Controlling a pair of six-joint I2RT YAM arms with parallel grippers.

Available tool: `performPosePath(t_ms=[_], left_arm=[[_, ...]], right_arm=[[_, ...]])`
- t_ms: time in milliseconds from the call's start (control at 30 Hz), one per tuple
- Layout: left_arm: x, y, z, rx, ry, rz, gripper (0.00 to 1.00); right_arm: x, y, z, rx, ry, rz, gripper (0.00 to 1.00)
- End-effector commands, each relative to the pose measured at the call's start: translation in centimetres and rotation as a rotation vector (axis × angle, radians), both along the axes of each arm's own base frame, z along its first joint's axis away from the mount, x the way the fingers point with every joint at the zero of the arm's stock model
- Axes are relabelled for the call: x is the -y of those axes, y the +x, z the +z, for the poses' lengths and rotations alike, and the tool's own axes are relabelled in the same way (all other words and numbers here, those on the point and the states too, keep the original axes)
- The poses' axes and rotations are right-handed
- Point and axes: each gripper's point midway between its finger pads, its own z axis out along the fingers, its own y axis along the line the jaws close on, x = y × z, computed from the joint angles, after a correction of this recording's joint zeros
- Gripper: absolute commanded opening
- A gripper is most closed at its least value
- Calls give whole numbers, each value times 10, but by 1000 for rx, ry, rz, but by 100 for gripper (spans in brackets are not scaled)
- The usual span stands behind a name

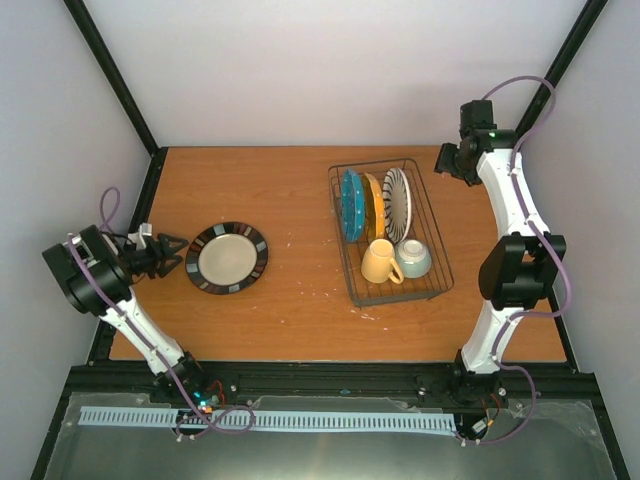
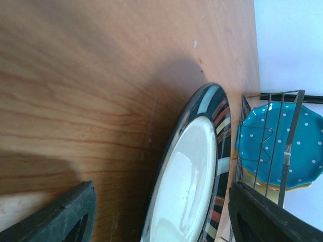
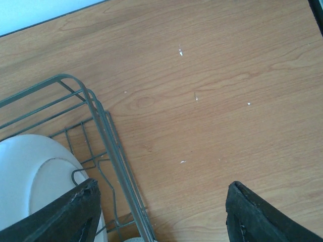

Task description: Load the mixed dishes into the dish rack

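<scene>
Two pincers stood spread wide, each holding nothing. Nearest, the left gripper (image 1: 178, 253) lay low over the wooden table (image 1: 270, 190), its fingers parted at the left rim of the dark-rimmed beige plate (image 1: 227, 257). That plate sat flat on the wood, well to the left of the dish rack (image 1: 436, 232). Whether a finger touched its rim could not be told. At the rack's near end sat the pale yellow mug (image 1: 380, 262), just beside the pale green bowl (image 1: 413, 258). Behind them three plates stood on edge in the slots, from left to right the teal dotted plate (image 1: 351, 205), the orange dotted plate (image 1: 374, 205) and the black-and-white striped plate (image 1: 397, 203). Farthest off, the right gripper (image 1: 443, 162) hung by the rack's far right corner.
</scene>
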Motion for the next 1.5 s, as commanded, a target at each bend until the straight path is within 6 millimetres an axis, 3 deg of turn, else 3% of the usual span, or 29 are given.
performPosePath(t_ms=[0, 300, 400, 500, 733, 933, 1067, 1233, 1333, 1467], left_arm=[[13, -1, -12, 36, -71, -30, 72], [45, -6, -41, -33, -188, -90, 58], [62, -9, -48, -61, -200, -130, 55], [75, -12, -54, -86, -209, -159, 46], [74, -14, -61, -117, -168, -167, 4], [66, -3, -52, -90, -120, -178, 1], [54, 13, -33, -25, -36, -184, 0], [47, 30, 6, 83, 68, -187, 1], [57, 39, 48, 188, 89, -208, 1], [92, 53, 107, 323, 107, -281, 1]], right_arm=[[4, 12, 9, 43, 18, 1, 67], [4, 27, -5, 9, 46, -2, 67], [1, 25, -11, -16, 65, 1, 67], [0, 18, -15, -24, 66, -4, 66], [1, 2, -20, -39, 57, 1, 66], [-8, -10, -15, -12, 56, 33, 65], [-26, -11, 4, 74, 103, 103, 64], [-78, -14, 44, 242, 280, 314, 63], [-115, -19, 71, 313, 332, 464, 64], [-174, -33, 91, 343, 515, 693, 66]])
